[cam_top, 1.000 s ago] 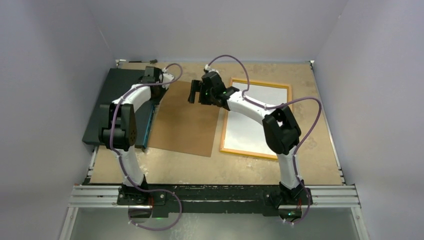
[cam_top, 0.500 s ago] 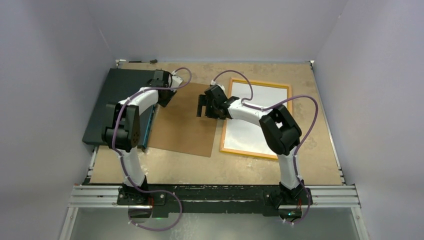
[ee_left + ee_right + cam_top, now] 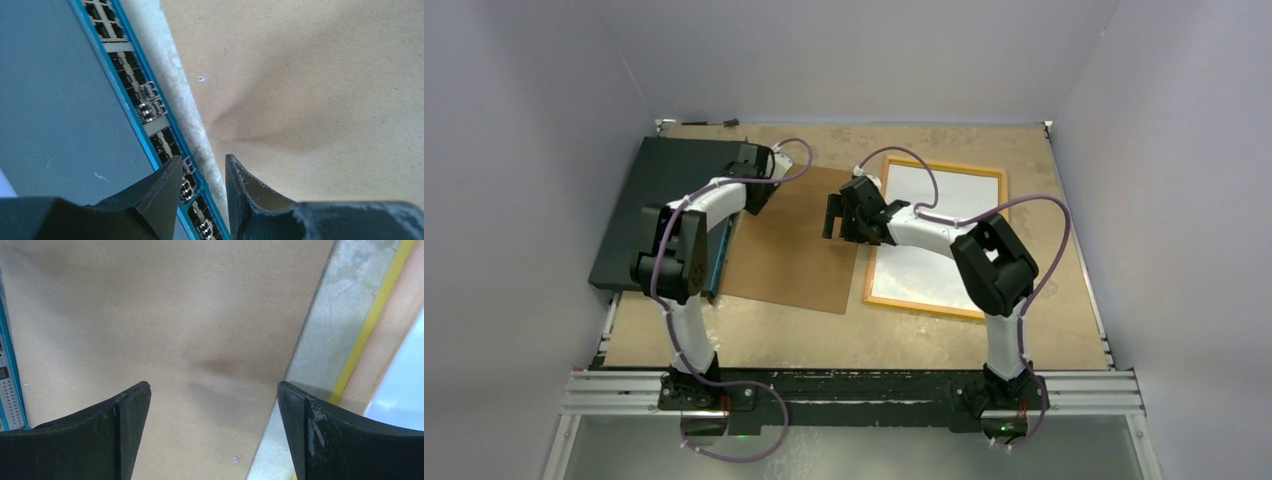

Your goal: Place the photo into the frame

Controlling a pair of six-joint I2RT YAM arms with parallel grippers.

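— Over at the left, by the dark slab [image 3: 649, 205], what are the left fingers [image 3: 159, 197] doing?

— They hang low over the bare strip of tabletop [image 3: 182, 100] between the slab's blue edge and the backing board [image 3: 789, 250], near the board's far left corner. The gap between them is narrow and nothing is in it.

— And further right?

— The right fingers [image 3: 125, 415] are spread wide and empty over the board's right edge. One tip is above the board, the other above the tabletop strip and the left rim of the frame [image 3: 944, 165].

— Where is the photo?

— A white sheet lies flat inside the frame, at the right of the tabletop. I take it for the photo [image 3: 914, 275], back up. So the placing itself looks done, and I'd judge the step in hand is taking hold of the backing board to close it in.

— What does that call for?

— The board lies flat, with no edge to bite. One pair of fingers would have to press or tip an edge until the other pair can pinch it. Then the board goes right and is laid square within the frame's rim without nudging the photo.

— What differs from a second ago?

— The left fingers were at the slab's far right corner and have come right and nearer. The right fingers were over the board's far right corner and have swung nearer, along its right edge. Board, frame and photo lie as they did.
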